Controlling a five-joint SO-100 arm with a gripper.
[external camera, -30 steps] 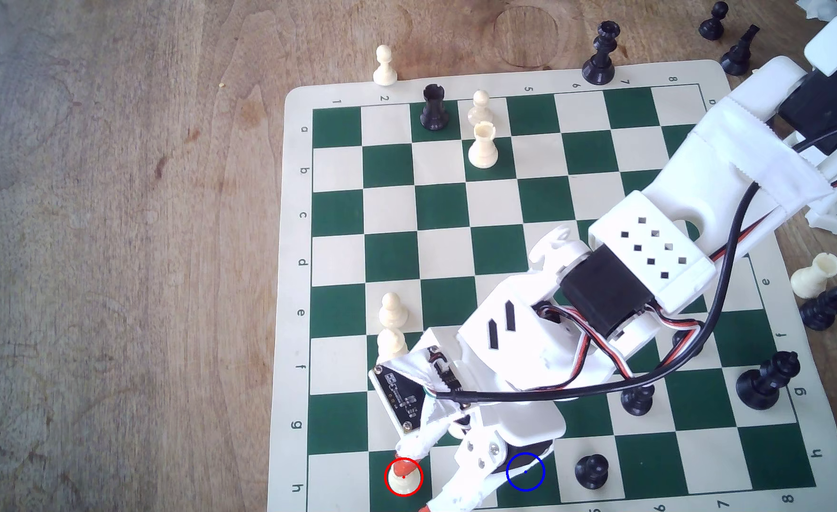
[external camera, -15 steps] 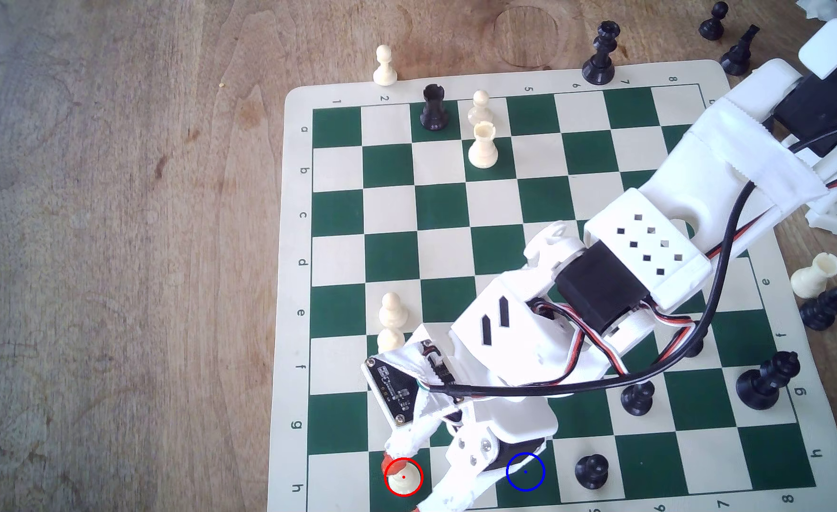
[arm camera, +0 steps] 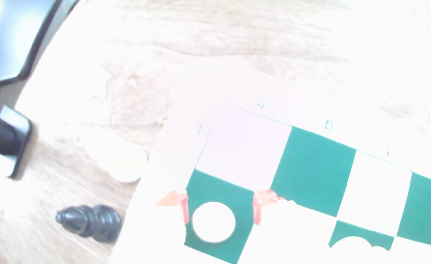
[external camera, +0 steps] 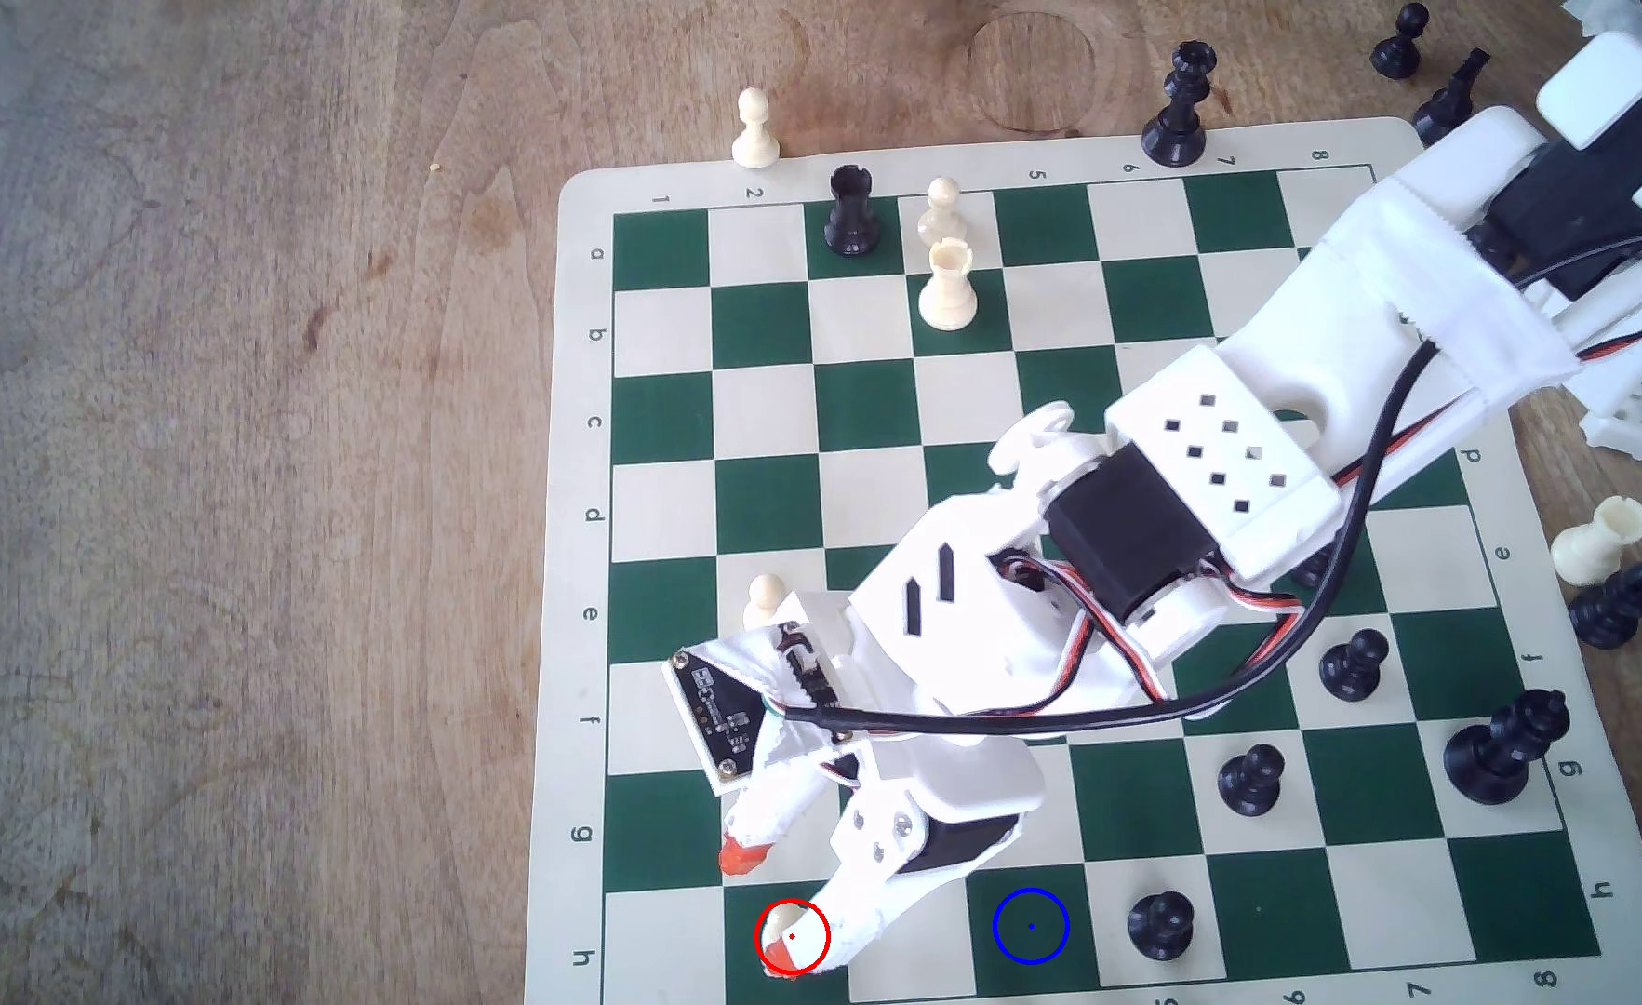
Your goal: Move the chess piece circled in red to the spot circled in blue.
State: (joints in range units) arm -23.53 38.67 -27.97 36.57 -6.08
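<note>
Exterior view: gripper (external camera: 766, 913) pulled back and swung toward the view's left within the last second, jaws spread wide, now straddling the red-ringed pawn (external camera: 791, 935) on the near row. Nothing gripped yet. Closing looks next; blue-ringed square (external camera: 1030, 926) waits well to the right, empty.

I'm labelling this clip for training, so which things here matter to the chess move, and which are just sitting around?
Part of the job:
- small cream-white pawn in the red ring
- dark green square with the blue ring
- gripper, open, straddling the pawn

Lying about:
- black rook
- cream rook
- black pawn beside the blue ring
- black bishop lying on its side off the board
</note>
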